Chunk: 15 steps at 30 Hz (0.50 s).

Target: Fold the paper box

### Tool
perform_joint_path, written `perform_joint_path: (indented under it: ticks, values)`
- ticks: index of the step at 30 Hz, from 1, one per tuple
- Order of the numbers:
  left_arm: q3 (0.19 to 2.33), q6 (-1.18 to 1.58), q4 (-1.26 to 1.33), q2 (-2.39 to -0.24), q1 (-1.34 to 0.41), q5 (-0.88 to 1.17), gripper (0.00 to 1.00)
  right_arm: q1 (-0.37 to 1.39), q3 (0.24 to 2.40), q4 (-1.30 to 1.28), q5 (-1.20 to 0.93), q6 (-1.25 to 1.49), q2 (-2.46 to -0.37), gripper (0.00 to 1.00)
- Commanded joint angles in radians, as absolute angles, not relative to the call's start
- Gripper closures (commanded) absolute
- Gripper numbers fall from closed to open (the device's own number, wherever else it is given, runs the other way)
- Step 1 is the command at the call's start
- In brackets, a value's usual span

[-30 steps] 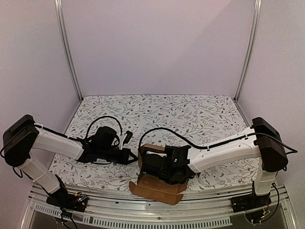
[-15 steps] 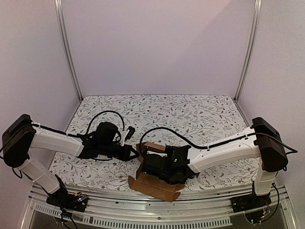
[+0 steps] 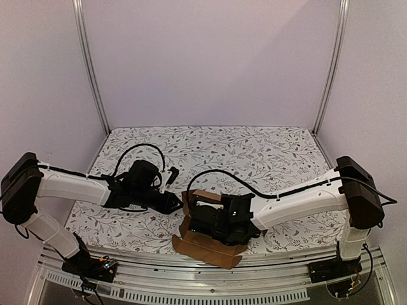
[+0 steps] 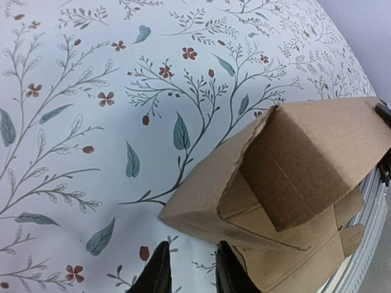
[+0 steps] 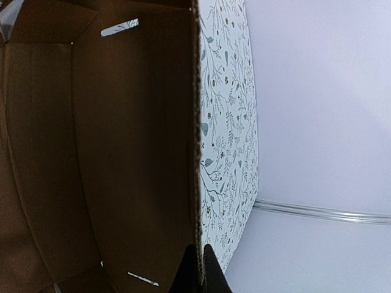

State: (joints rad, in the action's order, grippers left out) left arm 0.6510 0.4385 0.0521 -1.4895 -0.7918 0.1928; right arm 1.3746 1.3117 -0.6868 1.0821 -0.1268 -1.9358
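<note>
One paper box (image 3: 210, 249) is sitting half-folded at the near edge of the tabletop (image 3: 267, 152), flaps standing up. The right pincer (image 5: 197, 267) is pinching tight on one cardboard wall, while the left pincer (image 4: 190, 276) is hovering with fingers apart, just beside the box's corner.

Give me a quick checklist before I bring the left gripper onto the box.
1. Right gripper clamped on a box wall: ok.
2. Left gripper open, nothing between its fingers: ok.
3. Left gripper apart from the cardboard: ok, just short of its corner.
4. Box well on the table: not ok, it lies at the near edge.
5. End flap tucked in: not ok, it stands open.
</note>
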Motion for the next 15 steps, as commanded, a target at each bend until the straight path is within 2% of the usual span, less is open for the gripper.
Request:
perform_joint_path:
  ticks: [1, 9, 15]
  values:
    - [0.655, 0.415, 0.023, -1.476, -0.804, 0.162, 0.71, 1.382, 1.316, -0.680, 1.078, -0.112, -1.938, 1.00]
    - [0.671, 0.383, 0.059, -1.519, -0.804, 0.196, 0.56, 1.381, 1.316, -0.677, 1.075, -0.110, -1.938, 1.00]
    - [0.698, 0.349, 0.061, -1.554, -0.802, 0.181, 0.54, 1.382, 1.316, -0.679, 1.074, -0.106, -1.936, 1.00]
